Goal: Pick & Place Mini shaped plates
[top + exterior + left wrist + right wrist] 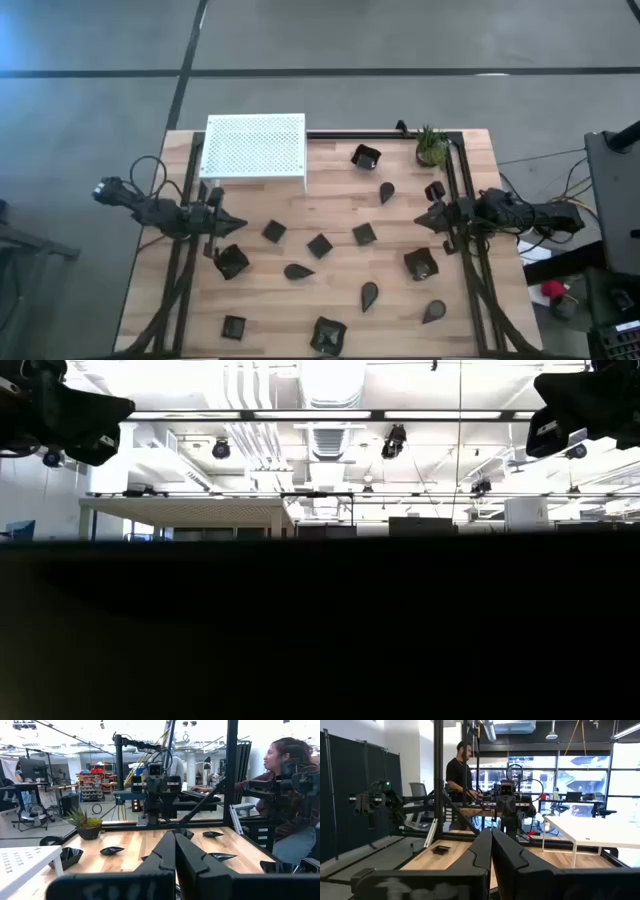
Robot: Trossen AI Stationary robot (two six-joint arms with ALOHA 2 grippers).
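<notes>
Left gripper (232, 224) pressed together, empty, at the table's left edge; right gripper (428, 216) likewise, at the right edge — both parked. No pick begun, by my reading. The plates (319, 245) lie scattered across the table (330, 205); next move needs jaws spread over one. Teardrop (369, 294) — long axis fore-aft, tip toward the near edge.

My dark fingers (175, 851) are matte black. The mini shaped plates (319, 245) are glossy black. The table (330, 215) is pale striped wood. The perforated platform (254, 150) is white, dotted. The potted plant (431, 146) is green.
</notes>
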